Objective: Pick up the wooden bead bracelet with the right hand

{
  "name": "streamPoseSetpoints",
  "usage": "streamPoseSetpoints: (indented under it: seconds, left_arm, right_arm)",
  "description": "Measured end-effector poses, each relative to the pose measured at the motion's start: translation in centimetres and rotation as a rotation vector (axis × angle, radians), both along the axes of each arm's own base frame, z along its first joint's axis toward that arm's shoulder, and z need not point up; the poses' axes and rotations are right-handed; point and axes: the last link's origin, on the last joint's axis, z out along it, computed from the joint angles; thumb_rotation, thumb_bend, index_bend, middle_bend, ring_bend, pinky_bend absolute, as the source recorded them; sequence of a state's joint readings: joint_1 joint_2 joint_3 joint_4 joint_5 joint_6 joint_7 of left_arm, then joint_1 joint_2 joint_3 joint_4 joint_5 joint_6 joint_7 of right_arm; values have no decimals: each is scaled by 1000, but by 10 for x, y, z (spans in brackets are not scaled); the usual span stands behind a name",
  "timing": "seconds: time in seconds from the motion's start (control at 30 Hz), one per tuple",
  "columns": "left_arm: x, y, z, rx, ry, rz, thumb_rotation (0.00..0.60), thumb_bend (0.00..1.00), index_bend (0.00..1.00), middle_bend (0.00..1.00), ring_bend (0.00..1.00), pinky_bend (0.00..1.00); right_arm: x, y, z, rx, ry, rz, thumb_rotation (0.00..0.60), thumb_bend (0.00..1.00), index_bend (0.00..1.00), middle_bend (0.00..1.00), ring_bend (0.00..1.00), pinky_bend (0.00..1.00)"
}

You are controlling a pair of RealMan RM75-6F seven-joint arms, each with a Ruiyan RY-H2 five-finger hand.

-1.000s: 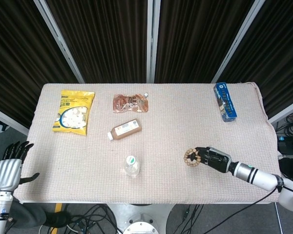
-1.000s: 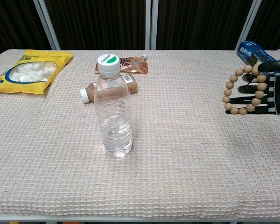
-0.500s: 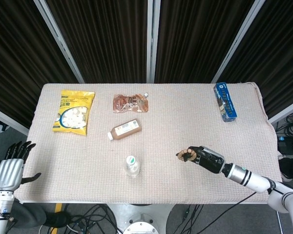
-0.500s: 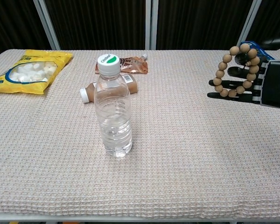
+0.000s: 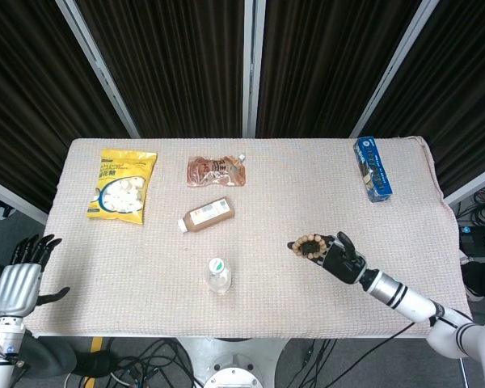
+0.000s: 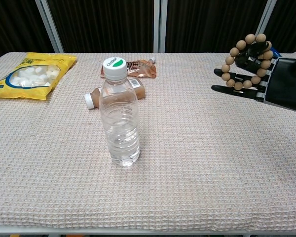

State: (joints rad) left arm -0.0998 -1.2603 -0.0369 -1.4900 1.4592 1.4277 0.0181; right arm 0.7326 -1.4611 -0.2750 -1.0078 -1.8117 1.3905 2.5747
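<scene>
1. We see the left robot hand [image 5: 20, 279] nearest, off the bench [image 5: 307, 194] edge, fingers spread, holding nothing.
2. Right of the water bottle [image 6: 120, 113], the right robot hand [image 6: 266, 74] holds the wooden bead bracelet [image 6: 245, 61] above the bench.
3. Beyond the water bottle lies a brown bottle [image 5: 207, 215].

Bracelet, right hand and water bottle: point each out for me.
wooden bead bracelet [image 6: 230, 60], chest view, on a bead of its left arc.
right hand [image 6: 281, 86], chest view, on the palm.
water bottle [image 6: 120, 123], chest view, on its clear body.
</scene>
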Motion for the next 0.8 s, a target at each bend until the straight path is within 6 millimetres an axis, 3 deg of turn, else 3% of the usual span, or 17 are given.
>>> streamPoseSetpoints:
  seconds: [0.2,0.33,0.4,0.6,0.8]
  left_arm:
    - [-1,-1,0,-4,-1,8,600,0,149,80,0,0]
    - [-3,-2,-1,-4,-5,13,600,0,149,80,0,0]
    - [-3,-3,-2,-6,-5,15,600,0,149,80,0,0]
    - [-4,-3,-1,-4,-5,15,600,0,149,81,0,0]
    - [-4,-3,0,2,-5,14,600,0,149,81,0,0]
  right_arm:
    - [9,-3,-5,61,-55,-45,266,0,670,489,160,0]
    - [10,-5,-6,43,-39,-39,266,10,626,496,161,0]
    - [11,-6,-7,-3,-2,-16,264,68,611,513,166,0]
    - [14,-5,-9,-189,140,55,254,368,608,570,224,0]
    - [17,-2,-12,-317,222,46,254,484,626,584,230,0]
